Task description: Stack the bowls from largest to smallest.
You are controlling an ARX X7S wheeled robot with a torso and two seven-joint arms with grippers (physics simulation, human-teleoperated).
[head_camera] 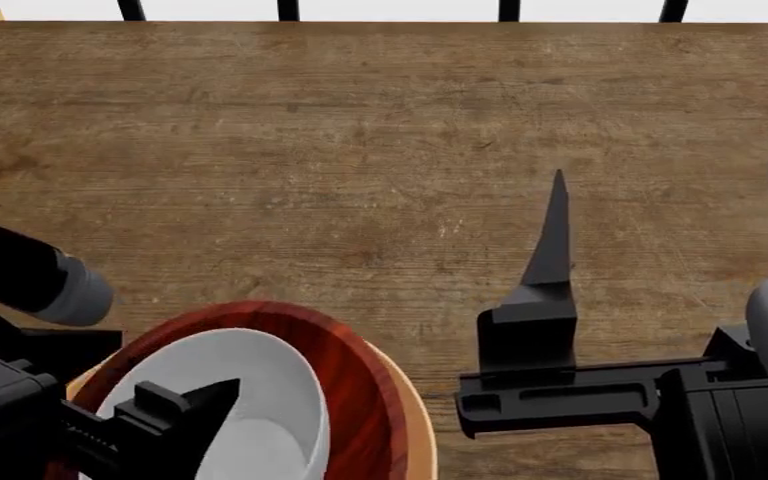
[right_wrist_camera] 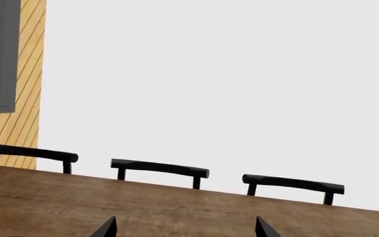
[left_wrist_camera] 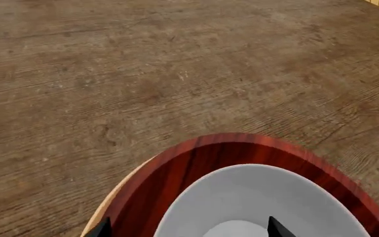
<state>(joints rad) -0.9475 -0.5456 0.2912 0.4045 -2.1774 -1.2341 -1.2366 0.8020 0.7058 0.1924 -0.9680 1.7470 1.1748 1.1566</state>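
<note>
Stacked already, by the look of it: small plain white bowl (head_camera: 244, 400) nested in the medium shallow glossy dark-red wood-grain bowl (head_camera: 351, 385), itself seated in the large deep matte tan-orange bowl (head_camera: 415, 425), only a sliver of tan rim showing. All three directly beneath the left gripper (left_wrist_camera: 188, 228), fingertips spread apart and straddling the white bowl's rim, one tip inside, one outside. Right gripper (head_camera: 671, 215) well off to the side over bare brown wooden table (head_camera: 357, 150), fingers wide apart, holding nothing.

Main risk, as a judgement: dragging on withdrawal. A sideways pull or a tilted lift could catch the white rim, tip the bowl or slide the whole stack across the tabletop. Safer straight up. Contact between fingertip and rim impossible to confirm.
</note>
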